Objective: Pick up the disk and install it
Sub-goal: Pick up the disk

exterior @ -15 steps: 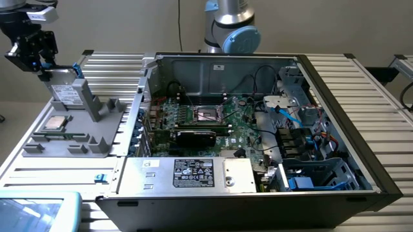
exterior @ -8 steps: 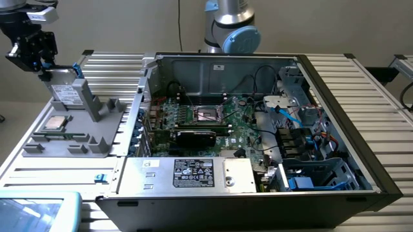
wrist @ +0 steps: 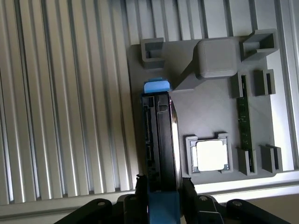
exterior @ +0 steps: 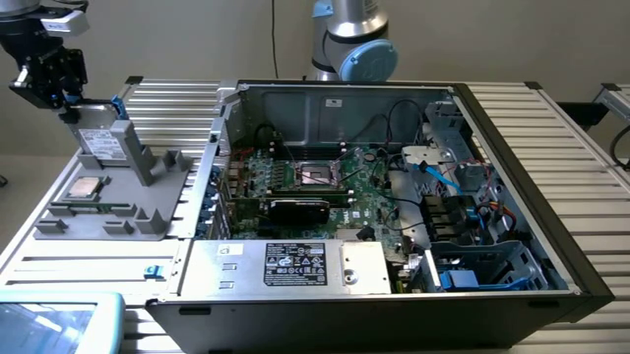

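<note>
Upright, disk [exterior: 102, 144] in grey holder [exterior: 99, 221]

Soft, even light, with pale glare streaks along the ribbed table [wrist: 60, 116] — the computer case [exterior: 325, 110] interior lies shadowed.

I see a plain, pale wall [exterior: 177, 37] behind the workspace, with a thin dark cable [exterior: 274, 37] hanging down it. The table [exterior: 580, 169] is topped with ribbed aluminium slats that catch soft, even light in bright streaks. Another metal frame [exterior: 616, 99] stands at the exterior view's right.
</note>
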You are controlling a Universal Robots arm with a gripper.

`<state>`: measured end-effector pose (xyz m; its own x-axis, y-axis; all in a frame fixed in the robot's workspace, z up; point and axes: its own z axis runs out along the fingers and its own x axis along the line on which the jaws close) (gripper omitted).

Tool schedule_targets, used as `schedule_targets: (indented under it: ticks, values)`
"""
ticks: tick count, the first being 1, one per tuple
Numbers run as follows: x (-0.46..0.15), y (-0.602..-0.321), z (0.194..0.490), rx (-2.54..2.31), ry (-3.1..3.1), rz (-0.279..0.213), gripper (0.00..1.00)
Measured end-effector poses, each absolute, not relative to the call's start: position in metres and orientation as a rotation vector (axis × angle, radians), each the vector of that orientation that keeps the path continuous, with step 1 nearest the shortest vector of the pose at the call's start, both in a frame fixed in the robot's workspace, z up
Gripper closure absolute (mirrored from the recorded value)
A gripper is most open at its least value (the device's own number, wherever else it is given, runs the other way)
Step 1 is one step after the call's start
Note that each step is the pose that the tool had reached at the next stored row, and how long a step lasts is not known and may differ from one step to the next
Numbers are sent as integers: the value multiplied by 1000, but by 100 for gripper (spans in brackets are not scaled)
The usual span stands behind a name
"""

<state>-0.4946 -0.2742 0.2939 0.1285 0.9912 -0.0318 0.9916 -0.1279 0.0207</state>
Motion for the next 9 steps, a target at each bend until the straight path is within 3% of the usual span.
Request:
schedule_targets:
  ticks: [9]
  values:
    - [-495,-274,293,2332,2050,-16,62]
